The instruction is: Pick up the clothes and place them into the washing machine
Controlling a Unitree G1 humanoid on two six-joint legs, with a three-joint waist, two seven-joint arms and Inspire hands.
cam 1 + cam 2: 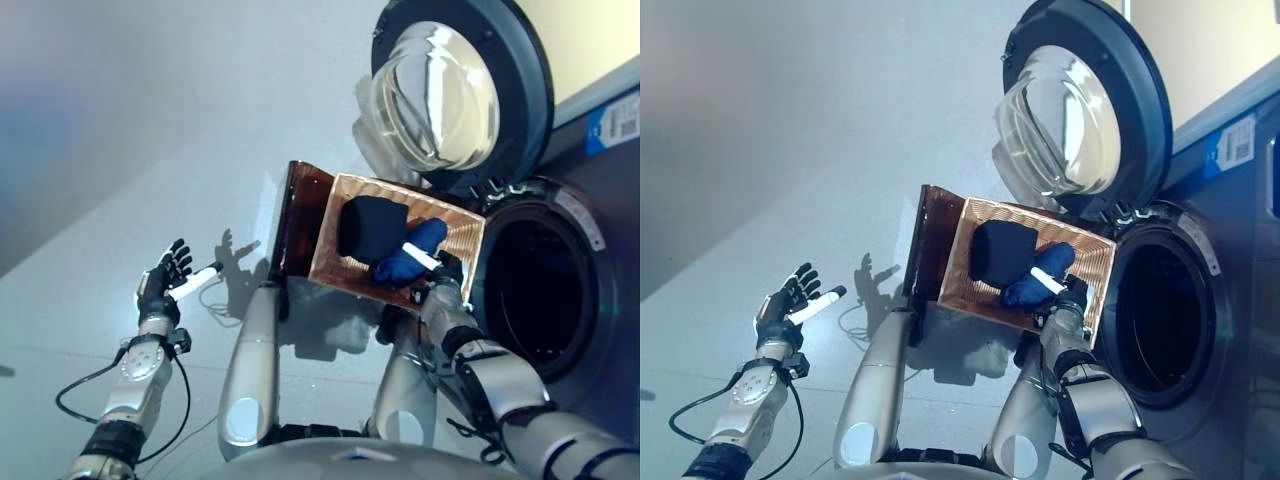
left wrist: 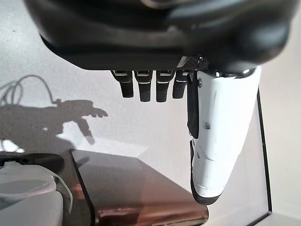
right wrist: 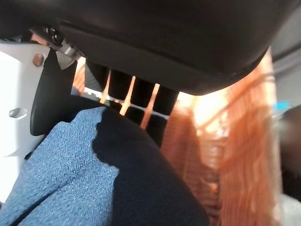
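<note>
The right hand [image 1: 440, 275] sits at the near rim of the basket [image 1: 455, 232], with its white-covered thumb lying across the blue cloth [image 1: 412, 252]. In the right wrist view its fingers [image 3: 141, 96] reach down behind the blue cloth [image 3: 51, 174]; they appear to close on the blue cloth, but their tips are hidden, so the grasp cannot be confirmed. The basket, amber and ribbed, is tilted with its open side facing the camera. Its far edge lies just below the door [image 1: 450, 90], and its right edge is just beside the drum opening [image 1: 545, 290], which is dark and unobstructed. The door is swung fully open above the hand, and its glass bowl overhangs the far rim of the basket. To the left of the basket stands a dark brown panel [image 1: 298, 215], touching the basket's left side. The black cloth [image 1: 370, 228] is a compact bundle in the left half of the basket, touching the blue cloth, which lies between it and the hand. The left hand [image 1: 165, 280] hovers well apart over bare grey floor [image 1: 120, 150], fingers straight and spread, holding nothing; open room surrounds it on all sides.
</note>
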